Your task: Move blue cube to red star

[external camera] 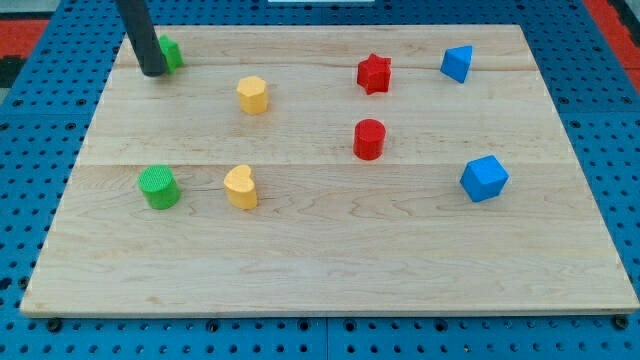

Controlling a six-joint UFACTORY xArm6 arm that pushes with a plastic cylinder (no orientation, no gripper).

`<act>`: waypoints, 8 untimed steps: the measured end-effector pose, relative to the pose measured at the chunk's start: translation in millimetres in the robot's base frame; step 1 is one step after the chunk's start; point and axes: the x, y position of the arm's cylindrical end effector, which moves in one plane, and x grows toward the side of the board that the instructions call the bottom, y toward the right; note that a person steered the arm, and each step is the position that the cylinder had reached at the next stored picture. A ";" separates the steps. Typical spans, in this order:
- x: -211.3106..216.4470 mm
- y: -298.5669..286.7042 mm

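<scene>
A pale wooden board covers most of a blue perforated bench, with eight small coloured blocks spread across its upper two thirds. The dark rod enters from the view's top left and slants down to the board; my tip rests at the top left corner area, touching or just beside a green block whose shape is partly hidden behind the rod. The arm carries no gripper, so there is nothing to open or close.

The blue cube sits alone at the view's right, about mid-height on the board, well apart from my tip. The red star lies up and to the left of it, near the view's top, with a second blue block, of a wedge-like shape, just to the star's right. A red cylinder stands below the star, between it and the board's centre.

On the left half, a green cylinder and a yellow heart sit side by side near mid-height, apart from each other. A yellow hexagonal block lies above the heart, to the right of my tip.
</scene>
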 end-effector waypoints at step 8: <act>124.8 51.3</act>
